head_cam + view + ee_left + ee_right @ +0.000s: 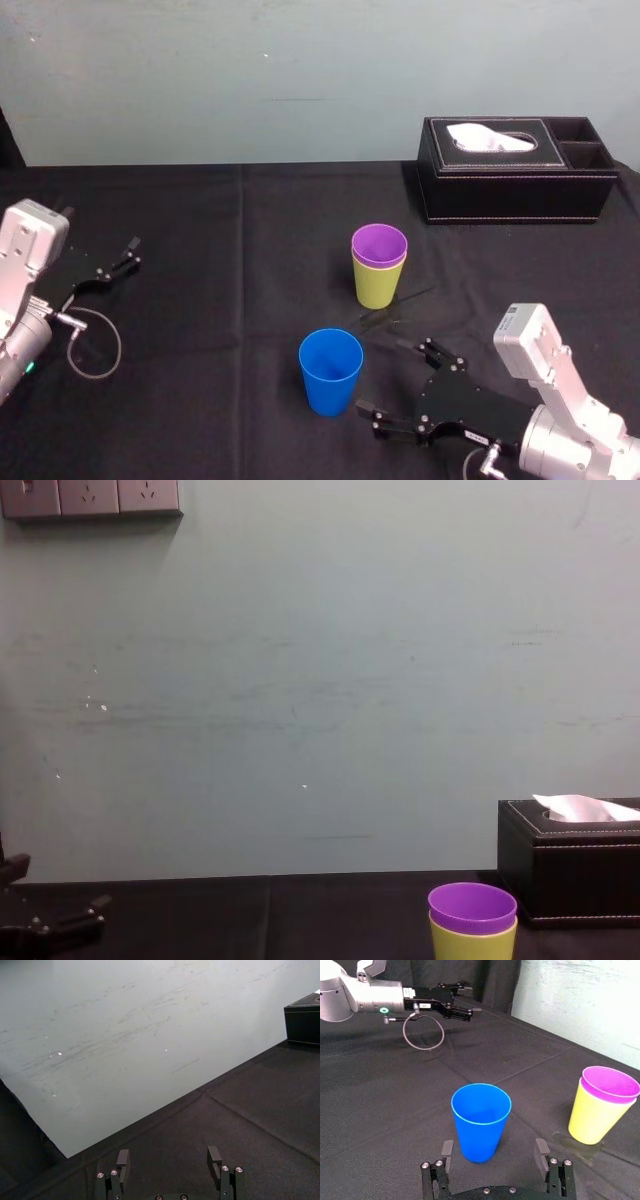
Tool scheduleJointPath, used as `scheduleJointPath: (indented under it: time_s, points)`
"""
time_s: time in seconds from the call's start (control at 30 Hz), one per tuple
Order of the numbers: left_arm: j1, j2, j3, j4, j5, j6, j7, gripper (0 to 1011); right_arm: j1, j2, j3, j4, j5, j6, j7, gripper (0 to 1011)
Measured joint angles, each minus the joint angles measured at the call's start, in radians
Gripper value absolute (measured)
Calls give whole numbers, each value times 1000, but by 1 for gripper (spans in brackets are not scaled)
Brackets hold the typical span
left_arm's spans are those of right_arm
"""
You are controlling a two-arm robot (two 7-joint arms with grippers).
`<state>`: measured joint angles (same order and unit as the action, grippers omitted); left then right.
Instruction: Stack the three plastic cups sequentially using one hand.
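A blue cup (331, 370) stands upright near the front of the black tablecloth. Behind it, the purple cup (379, 244) sits nested inside the yellow-green cup (376, 286). My right gripper (400, 385) is low at the front right, open, its fingers pointing at the blue cup. In the right wrist view the blue cup (481, 1122) stands just ahead of the fingertips (447, 1148), centred in the gap, and touches neither one. The nested pair (597, 1110) stands off to the side. My left gripper (129, 254) rests open at the far left.
A black tissue box (515, 170) stands at the back right, near the wall. A loop of cable (95, 345) hangs from the left arm over the cloth. Bare black cloth (220, 260) lies between the left gripper and the cups.
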<state>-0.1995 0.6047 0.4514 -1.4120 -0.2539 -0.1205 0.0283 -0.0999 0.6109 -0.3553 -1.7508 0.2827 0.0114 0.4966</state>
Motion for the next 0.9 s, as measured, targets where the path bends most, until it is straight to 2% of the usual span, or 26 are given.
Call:
scheduleJointPath:
  time_s: [0.9]
  points:
    - [0,0,0,0,0,0,0,1010,47,-34,-54,39,-13,16,5,1004]
